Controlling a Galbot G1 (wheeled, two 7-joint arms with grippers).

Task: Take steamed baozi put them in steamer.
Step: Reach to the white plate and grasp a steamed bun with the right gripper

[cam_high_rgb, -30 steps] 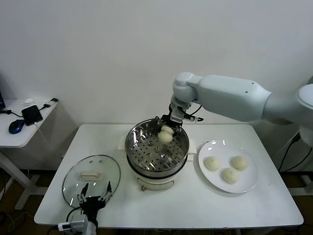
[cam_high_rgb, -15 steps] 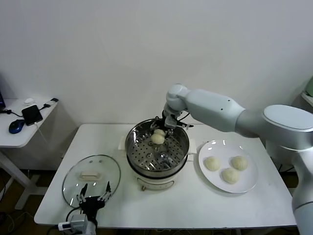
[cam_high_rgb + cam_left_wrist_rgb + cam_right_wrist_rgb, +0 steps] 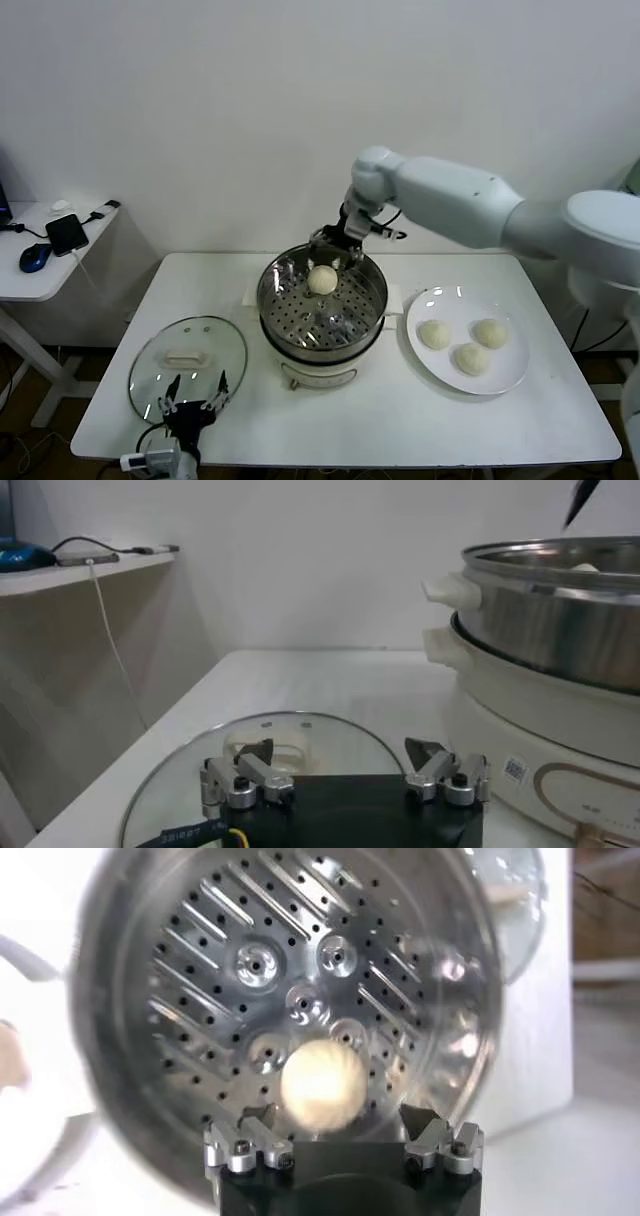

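The steel steamer [image 3: 275, 300] stands mid-table on its white base. One cream-white baozi [image 3: 322, 280] lies on its perforated tray, toward the far side. My right gripper [image 3: 340, 240] hangs open just above the steamer's far rim, above and behind that bun and not touching it. In the right wrist view the bun [image 3: 322, 1085] lies on the tray [image 3: 250, 958] below the spread jaws of my right gripper [image 3: 340, 1120]. Three more baozi [image 3: 433, 334] [image 3: 489, 332] [image 3: 470, 358] sit on the white plate [image 3: 510, 378] to the right. My left gripper [image 3: 195, 395] is parked open at the front left.
The glass lid [image 3: 187, 360] with a white handle lies flat at the front left, right before the left gripper [image 3: 340, 755]; it also shows in the left wrist view [image 3: 300, 730]. A side table [image 3: 40, 275] with a phone and a mouse stands to the left.
The right gripper lowered the bun into the steamer, let it go and rose back toward the far rim. The bun now rests on the tray. The left arm has not moved.
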